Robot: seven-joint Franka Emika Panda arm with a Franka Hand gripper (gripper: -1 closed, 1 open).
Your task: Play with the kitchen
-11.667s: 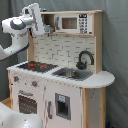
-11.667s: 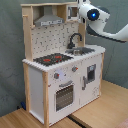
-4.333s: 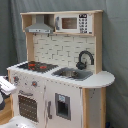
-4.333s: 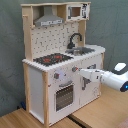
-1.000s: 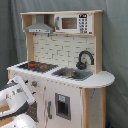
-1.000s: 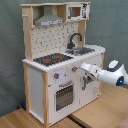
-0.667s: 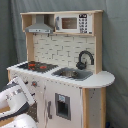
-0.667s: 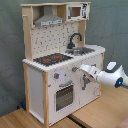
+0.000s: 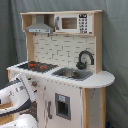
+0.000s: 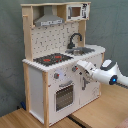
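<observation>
Gripper [image 10: 79, 68] sits right at the kitchen [image 10: 50, 75] front panel, at knob height, just below the counter edge and above the oven door [image 10: 63, 96]. The gripper is set open, not grasping a knob. In the second exterior view the arm [image 10: 107, 74] comes in roughly level from the second exterior view's right, white wrist links angled slightly up toward the panel. In the first exterior view the arm's white links [image 9: 15, 95] fill the lower left, in front of the oven side of the cabinet, gripper end hidden there.

Kitchen stands upright on the wooden table [image 10: 20, 120] against a grey curtain. On top of it: hob [image 10: 53, 59] with red rings, sink [image 9: 72, 74] beside it, black faucet [image 9: 85, 59] behind the sink, grey hood [image 9: 39, 26] above the hob.
</observation>
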